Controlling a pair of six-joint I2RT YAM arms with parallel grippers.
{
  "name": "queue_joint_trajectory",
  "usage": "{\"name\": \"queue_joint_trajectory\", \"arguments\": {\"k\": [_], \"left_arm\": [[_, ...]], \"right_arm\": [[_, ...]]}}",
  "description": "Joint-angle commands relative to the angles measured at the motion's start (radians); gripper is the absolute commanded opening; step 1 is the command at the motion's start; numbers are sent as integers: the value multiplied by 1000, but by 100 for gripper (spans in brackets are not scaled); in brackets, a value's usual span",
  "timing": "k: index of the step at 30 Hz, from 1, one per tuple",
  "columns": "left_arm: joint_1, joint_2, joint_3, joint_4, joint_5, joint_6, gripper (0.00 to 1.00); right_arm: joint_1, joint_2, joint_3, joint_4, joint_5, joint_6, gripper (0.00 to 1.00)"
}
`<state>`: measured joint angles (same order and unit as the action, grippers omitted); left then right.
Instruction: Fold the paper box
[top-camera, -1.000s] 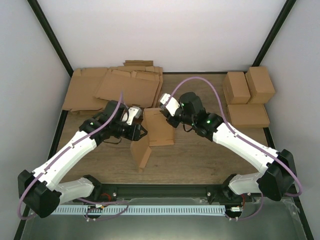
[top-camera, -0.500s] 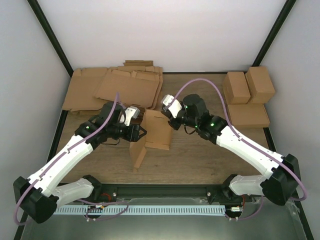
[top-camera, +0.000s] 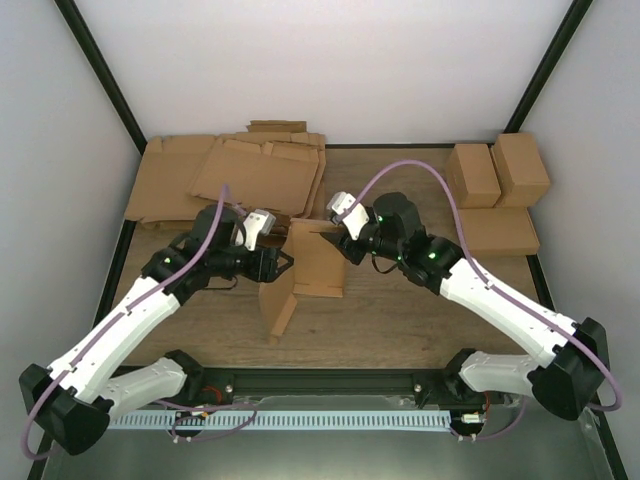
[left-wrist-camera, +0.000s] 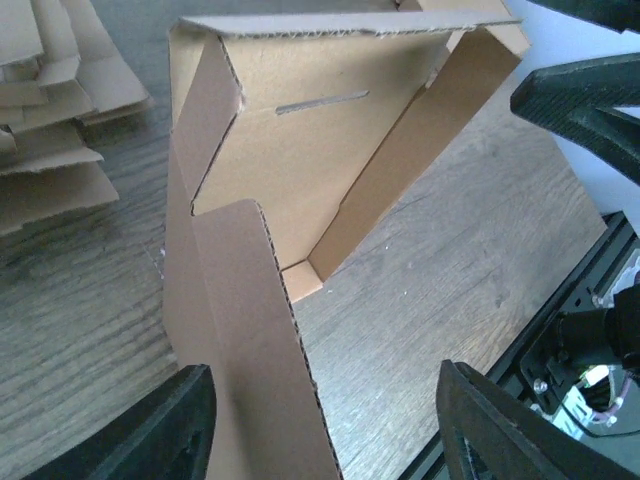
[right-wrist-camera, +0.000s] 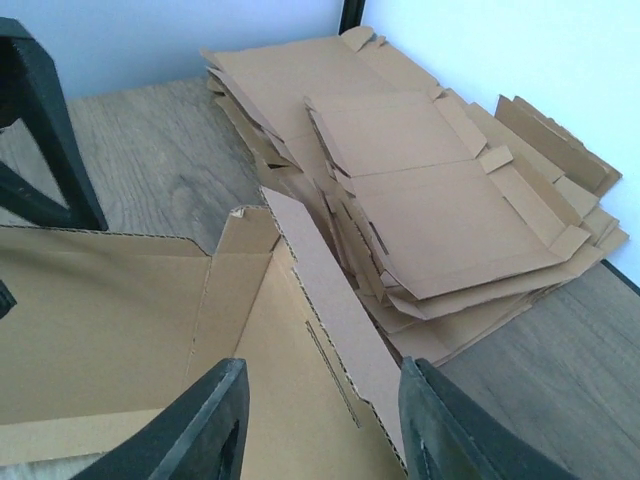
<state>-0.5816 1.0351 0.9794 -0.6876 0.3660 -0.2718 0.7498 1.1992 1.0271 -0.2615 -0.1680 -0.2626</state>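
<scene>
The paper box (top-camera: 308, 268) is a half-folded brown cardboard piece standing at the table's middle, with raised walls and a long flap reaching toward the near edge. My left gripper (top-camera: 283, 262) is open at its left side; in the left wrist view the flap (left-wrist-camera: 255, 350) stands between the spread fingers (left-wrist-camera: 170, 425). My right gripper (top-camera: 337, 243) is open at the box's far right corner; in the right wrist view a raised wall (right-wrist-camera: 335, 310) with a slot lies between its fingers (right-wrist-camera: 205, 425). Neither gripper clamps the cardboard.
A pile of flat brown cardboard sheets (top-camera: 235, 178) lies at the back left, also in the right wrist view (right-wrist-camera: 430, 190). Three finished brown boxes (top-camera: 495, 190) sit at the back right. A black frame rail (top-camera: 330, 382) runs along the near edge.
The box is in about the same place and its walls stand much as before. Both grippers have stayed close to it and opened a little wider.
</scene>
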Motion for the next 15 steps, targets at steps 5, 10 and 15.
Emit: {"name": "queue_joint_trajectory", "arguments": {"k": [5, 10, 15], "left_arm": [[6, -53, 45, 51, -75, -67, 76], [86, -50, 68, 66, -70, -87, 79], [280, -51, 45, 117, 51, -127, 80]], "right_arm": [[3, -104, -30, 53, -2, 161, 61], [-1, -218, -123, 99, 4, 337, 74], [-102, -280, -149, 53, 21, 503, 70]]}}
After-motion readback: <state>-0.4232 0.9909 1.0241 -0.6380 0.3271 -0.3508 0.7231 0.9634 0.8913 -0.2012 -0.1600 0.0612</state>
